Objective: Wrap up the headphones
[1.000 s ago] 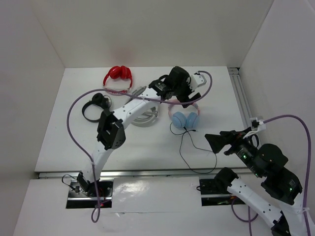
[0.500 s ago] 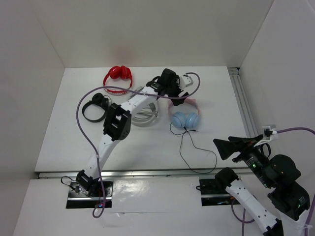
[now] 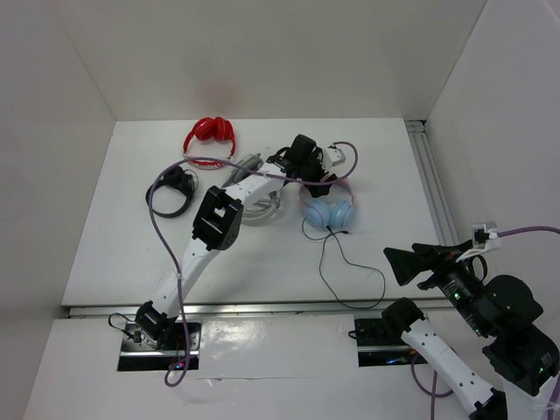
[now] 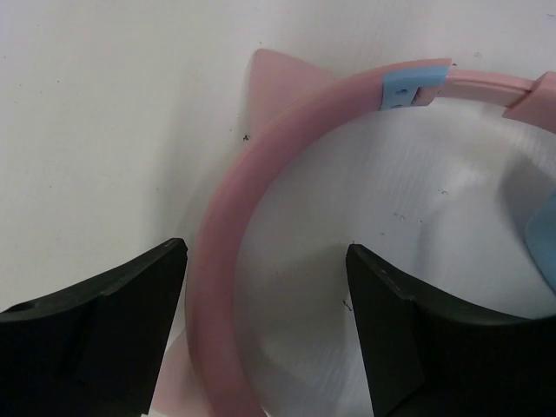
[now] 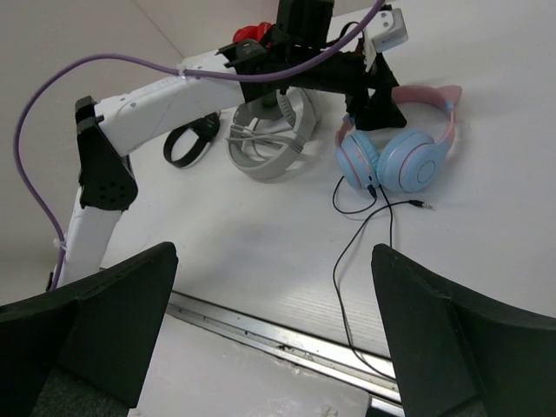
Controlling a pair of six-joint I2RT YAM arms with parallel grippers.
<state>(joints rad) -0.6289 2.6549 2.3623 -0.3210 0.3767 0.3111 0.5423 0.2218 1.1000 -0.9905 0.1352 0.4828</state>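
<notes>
You have four pairs of headphones on the table (image 3: 122, 254): one pink-and-blue pair (image 3: 329, 211), one red pair (image 3: 210, 131), one black pair (image 3: 169, 190) and one light grey pair (image 3: 260, 208). You have one thin black cable (image 5: 335, 265), attached to the pink-and-blue pair. You have two arms, each with one two-finger gripper: the left gripper (image 4: 265, 256) and the right gripper (image 5: 274, 261).

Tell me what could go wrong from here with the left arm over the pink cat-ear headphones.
1. The left tool is open astride the pink headband, which sits close to one finger; closing might catch only its edge and slip.
2. The thin black cable lies in a loose loop, and the open right tool is away from it; lifting the headphones may drag or tangle it.
</notes>
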